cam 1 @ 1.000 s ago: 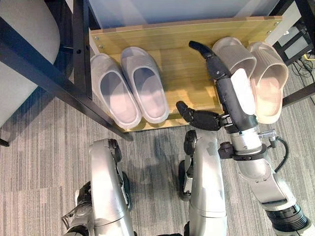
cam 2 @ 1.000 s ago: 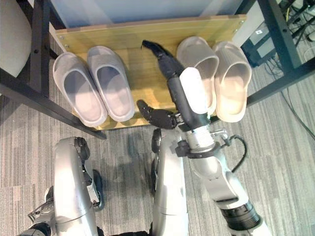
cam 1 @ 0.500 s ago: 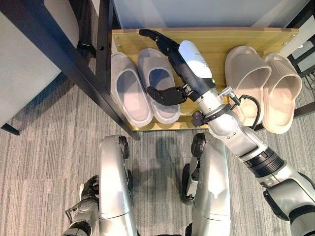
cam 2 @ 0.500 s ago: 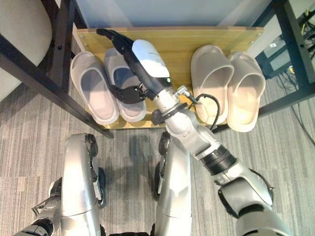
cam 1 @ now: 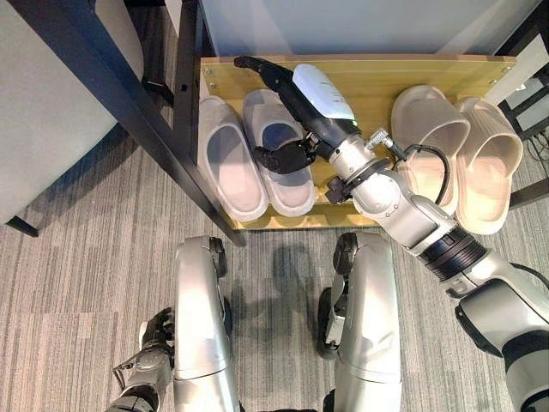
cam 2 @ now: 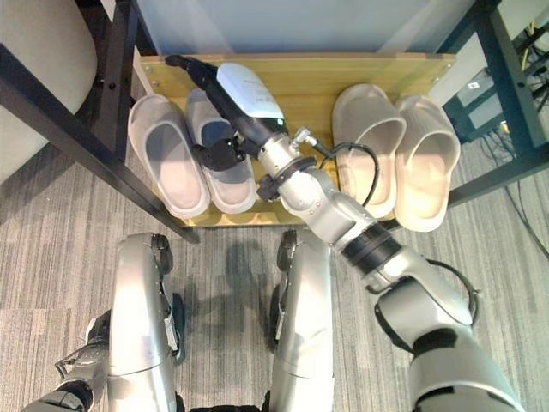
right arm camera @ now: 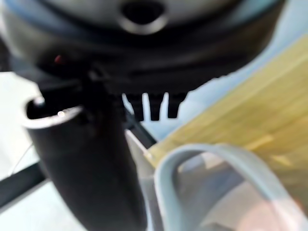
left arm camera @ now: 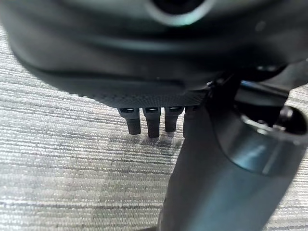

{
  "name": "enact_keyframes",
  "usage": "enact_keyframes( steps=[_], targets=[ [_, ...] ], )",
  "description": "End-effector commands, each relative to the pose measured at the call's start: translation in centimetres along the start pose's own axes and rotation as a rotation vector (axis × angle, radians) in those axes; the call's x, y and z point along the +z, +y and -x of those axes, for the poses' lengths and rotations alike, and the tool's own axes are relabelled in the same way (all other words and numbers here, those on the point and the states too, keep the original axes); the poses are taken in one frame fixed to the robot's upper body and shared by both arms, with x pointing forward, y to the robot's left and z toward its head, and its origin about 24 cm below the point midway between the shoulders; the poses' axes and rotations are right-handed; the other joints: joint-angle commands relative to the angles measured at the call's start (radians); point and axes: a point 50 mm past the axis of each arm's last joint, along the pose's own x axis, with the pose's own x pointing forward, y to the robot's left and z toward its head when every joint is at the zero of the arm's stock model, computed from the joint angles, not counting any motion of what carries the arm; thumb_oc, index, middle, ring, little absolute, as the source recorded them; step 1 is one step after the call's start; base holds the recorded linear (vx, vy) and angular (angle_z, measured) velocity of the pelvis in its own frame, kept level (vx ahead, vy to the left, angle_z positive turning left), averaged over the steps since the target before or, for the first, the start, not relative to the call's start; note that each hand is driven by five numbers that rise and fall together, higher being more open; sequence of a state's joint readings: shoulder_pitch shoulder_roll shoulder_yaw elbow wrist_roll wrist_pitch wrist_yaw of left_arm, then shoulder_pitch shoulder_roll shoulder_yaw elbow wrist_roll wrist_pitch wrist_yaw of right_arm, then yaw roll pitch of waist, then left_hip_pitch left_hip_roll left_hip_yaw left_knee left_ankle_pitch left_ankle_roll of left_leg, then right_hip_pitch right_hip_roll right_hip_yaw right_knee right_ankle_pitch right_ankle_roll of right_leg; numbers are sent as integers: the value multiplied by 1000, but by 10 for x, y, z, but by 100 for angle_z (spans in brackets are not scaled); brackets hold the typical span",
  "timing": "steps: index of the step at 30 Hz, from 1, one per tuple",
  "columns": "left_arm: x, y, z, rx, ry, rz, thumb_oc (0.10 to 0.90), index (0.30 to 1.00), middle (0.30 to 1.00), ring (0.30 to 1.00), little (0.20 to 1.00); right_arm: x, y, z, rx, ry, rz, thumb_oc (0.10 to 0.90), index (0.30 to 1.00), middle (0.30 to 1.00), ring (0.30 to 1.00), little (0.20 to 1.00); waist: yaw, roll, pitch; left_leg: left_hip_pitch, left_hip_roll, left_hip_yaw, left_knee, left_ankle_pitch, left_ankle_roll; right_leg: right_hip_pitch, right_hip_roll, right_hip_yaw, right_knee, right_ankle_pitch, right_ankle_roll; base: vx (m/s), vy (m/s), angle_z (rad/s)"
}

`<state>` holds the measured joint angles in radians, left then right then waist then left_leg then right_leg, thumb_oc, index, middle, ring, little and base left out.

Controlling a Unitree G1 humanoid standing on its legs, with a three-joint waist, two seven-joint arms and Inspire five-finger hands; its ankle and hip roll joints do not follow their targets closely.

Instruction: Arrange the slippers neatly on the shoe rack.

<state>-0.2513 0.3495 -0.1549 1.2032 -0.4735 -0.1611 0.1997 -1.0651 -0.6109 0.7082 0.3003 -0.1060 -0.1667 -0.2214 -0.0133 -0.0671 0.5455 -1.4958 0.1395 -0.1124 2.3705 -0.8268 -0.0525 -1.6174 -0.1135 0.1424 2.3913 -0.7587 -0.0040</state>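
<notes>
The right robot hand (cam 1: 296, 103) reached out over the wooden shoe rack (cam 1: 377, 73), its fingers (cam 1: 257, 69) stretched straight toward the rack's back edge and its thumb (cam 1: 279, 157) bent down to one side, so it was open and held nothing. Four slippers stood on the rack in two pairs, all with toes toward the back. The grey pair lay right under and beside this hand: the inner grey slipper (cam 1: 283, 163) sat directly beneath the palm and thumb, with the thumb tip over its opening, though whether the thumb touched it could not be told; the outer grey slipper (cam 1: 227, 159) lay just beside it on the far side from the arm, touching or nearly touching its mate. In the right wrist view a pale grey slipper rim (right arm camera: 211, 178) showed close below the straight fingertips (right arm camera: 154, 108), with the yellow wood of the rack past it. The beige pair stood well apart from the hand, on the arm's other side: the nearer beige slipper (cam 1: 425, 129) partly behind the forearm and the farther beige slipper (cam 1: 489, 163) pressed against it, its heel hanging a little past the rack's front edge. The left robot hand (left arm camera: 149, 120) hung over grey striped carpet (left arm camera: 57, 159), its fingers pointing straight down and holding nothing.
</notes>
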Motion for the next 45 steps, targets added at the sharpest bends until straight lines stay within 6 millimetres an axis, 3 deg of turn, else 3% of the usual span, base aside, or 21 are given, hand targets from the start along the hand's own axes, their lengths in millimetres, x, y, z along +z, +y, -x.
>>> enact_keyframes(
  steps=[1,17,27,28,29,30,31,32,33,39,45],
  targets=[
    [1,-17,2,-67,-30,-28,800,900,900,900,900,75,-61,-34,-211,-348,8,800,900,900,900,900,61,26,-27,-74,-47,-151,-59,65,98,57,8,142,59,1,-97,0,0,0],
    [0,-12,2,-60,-28,-45,800,900,900,900,900,86,-48,-60,-143,-341,-50,800,900,900,900,900,84,35,-27,-74,-55,-153,-59,71,94,56,5,144,64,3,-96,0,0,0],
    [-5,-9,2,-57,-13,-36,800,900,900,900,900,71,-32,-70,-86,-235,-135,800,900,900,900,900,96,46,-27,-74,-59,-151,-63,75,93,59,-1,144,63,7,-93,0,0,0],
    [-6,-9,3,-60,-8,-37,800,900,900,900,900,66,-29,-71,-76,-210,-139,596,594,594,594,594,99,48,-27,-74,-60,-151,-64,76,93,59,-1,144,62,8,-93,0,0,0],
    [-7,-9,3,-59,-6,-35,800,900,900,900,900,64,-28,-72,-74,-197,-152,555,533,533,533,533,100,49,-27,-74,-60,-151,-66,77,92,59,-1,145,61,9,-92,0,0,0],
    [-7,-9,3,-59,-6,-35,800,900,900,900,900,64,-28,-72,-74,-197,-152,547,521,521,521,521,100,49,-27,-74,-60,-151,-66,77,92,59,-1,145,61,9,-92,0,0,0],
    [-8,-8,3,-63,-6,-35,800,900,900,900,900,55,-23,-72,-56,-151,-171,485,427,427,427,427,104,52,-27,-74,-63,-149,-66,79,91,59,-1,146,63,9,-92,0,0,0],
    [-8,-8,3,-62,-4,-35,800,900,900,900,900,53,-21,-73,-49,-140,-167,458,387,387,387,387,105,53,-27,-74,-65,-150,-67,80,90,59,-1,147,63,9,-91,0,0,0],
    [-8,-8,3,-62,-4,-34,800,900,900,900,900,51,-20,-72,-42,-131,-163,403,305,305,305,305,105,54,-27,-74,-65,-150,-68,81,90,59,-1,147,62,10,-90,0,0,0],
    [-12,-4,3,-56,12,-30,800,900,900,900,900,38,-25,-70,-37,-83,-93,400,300,300,300,300,104,53,-28,-74,-66,-152,-72,83,86,61,1,153,60,12,-89,0,0,0],
    [-20,0,5,-47,40,-39,800,900,900,900,900,33,-42,-65,-74,-87,53,400,300,300,300,300,95,48,-28,-74,-63,-157,-72,82,86,59,5,152,58,14,-91,0,0,0]
  ],
)
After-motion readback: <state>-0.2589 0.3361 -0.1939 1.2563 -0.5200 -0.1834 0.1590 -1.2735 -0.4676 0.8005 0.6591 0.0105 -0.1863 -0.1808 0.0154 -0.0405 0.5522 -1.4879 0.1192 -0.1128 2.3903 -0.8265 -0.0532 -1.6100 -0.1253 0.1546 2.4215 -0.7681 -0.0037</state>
